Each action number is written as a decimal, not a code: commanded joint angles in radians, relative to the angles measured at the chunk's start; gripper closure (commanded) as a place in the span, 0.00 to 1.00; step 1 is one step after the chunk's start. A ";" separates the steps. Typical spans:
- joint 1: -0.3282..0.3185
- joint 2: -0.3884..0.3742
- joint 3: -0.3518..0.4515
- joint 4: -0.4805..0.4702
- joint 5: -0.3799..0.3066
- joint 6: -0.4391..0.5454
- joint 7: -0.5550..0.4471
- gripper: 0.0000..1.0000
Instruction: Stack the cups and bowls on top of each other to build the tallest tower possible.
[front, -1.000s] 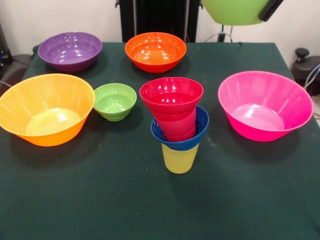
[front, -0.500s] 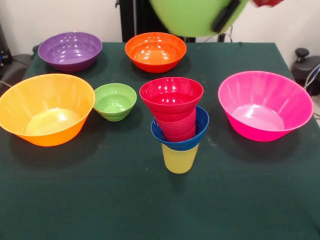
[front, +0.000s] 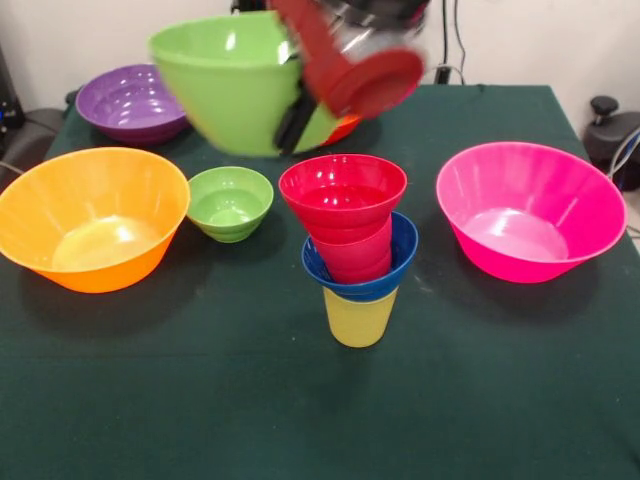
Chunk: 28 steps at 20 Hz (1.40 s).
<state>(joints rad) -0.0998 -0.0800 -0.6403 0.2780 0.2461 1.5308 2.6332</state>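
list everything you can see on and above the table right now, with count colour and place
medium green bowl: 1, lime green, held in the air above the table's far middle, tilted
small green bowl: 1, green, on the cloth beside the large orange-yellow bowl
large orange-yellow bowl: 1, picture's left
purple bowl: 1, far left corner
orange bowl: 1, far middle, mostly hidden behind the held bowl
pink bowl: 1, picture's right
tower: 1, centre; yellow cup at the bottom, then small blue bowl, red cup, small red bowl on top
table: 1, dark green cloth
gripper finger: 1, black, on the held bowl's rim, below the red arm
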 joint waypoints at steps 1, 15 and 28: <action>-0.067 0.162 -0.048 -0.246 0.081 0.116 -0.259 1.00; -0.094 0.195 -0.236 -0.244 0.310 0.096 -0.236 1.00; -0.083 0.103 -0.199 -0.140 0.253 0.092 -0.348 1.00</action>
<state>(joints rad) -0.1981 0.0875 -0.8748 0.0757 0.5463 1.5390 2.6272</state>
